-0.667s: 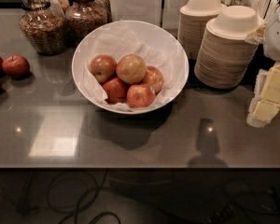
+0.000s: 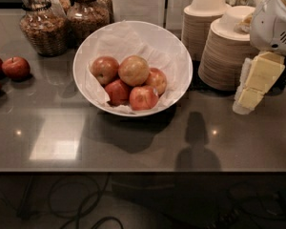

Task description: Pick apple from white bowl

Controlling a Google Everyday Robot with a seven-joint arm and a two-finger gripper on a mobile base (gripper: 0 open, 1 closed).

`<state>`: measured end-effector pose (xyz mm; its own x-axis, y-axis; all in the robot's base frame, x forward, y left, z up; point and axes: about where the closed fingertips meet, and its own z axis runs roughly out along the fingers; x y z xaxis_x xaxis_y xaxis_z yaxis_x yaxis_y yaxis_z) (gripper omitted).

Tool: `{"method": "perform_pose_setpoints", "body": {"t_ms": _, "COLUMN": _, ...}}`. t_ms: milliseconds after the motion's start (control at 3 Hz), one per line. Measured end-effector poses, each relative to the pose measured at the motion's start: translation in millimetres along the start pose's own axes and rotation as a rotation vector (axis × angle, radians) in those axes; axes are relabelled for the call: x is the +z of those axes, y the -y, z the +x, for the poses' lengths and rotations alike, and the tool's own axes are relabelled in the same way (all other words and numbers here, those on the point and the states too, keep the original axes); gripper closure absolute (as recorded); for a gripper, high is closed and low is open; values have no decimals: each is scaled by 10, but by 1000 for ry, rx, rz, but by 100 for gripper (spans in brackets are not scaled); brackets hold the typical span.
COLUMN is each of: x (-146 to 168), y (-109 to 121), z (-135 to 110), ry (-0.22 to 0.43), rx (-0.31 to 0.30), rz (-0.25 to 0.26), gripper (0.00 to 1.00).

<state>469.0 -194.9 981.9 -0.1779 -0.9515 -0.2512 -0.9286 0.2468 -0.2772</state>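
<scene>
On the dark counter (image 2: 133, 147), mid-frame: white bowl (image 2: 81, 80), lined with crumpled paper (image 2: 128, 39). Atop its pile, touching the darker red apples (image 2: 143, 98): the pale yellow-orange apple (image 2: 133, 70). At far right, just beside the stacked beige bowls (image 2: 226, 56), well apart from the white bowl: the pincer (image 2: 250, 94). Spread or pressed together: spread.

No legible text, labels, brands or numbers anywhere, gripper (image 2: 248, 93) at three o'clock from the white bowl (image 2: 93, 100), well apart, just beside stacked beige bowls (image 2: 226, 56)
</scene>
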Motion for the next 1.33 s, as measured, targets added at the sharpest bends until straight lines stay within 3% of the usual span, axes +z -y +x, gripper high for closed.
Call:
{"method": "perform_pose_setpoints", "body": {"t_ms": 667, "x": 7, "y": 47, "z": 8, "ry": 24, "rx": 18, "rz": 29, "gripper": 0}}
{"method": "perform_pose_setpoints", "body": {"t_ms": 1000, "x": 172, "y": 178, "z": -325, "ry": 173, "rx": 6, "rz": 29, "gripper": 0}}
{"method": "perform_pose_setpoints", "body": {"t_ms": 1333, "x": 284, "y": 221, "z": -876, "ry": 360, "rx": -50, "rz": -23, "gripper": 0}}
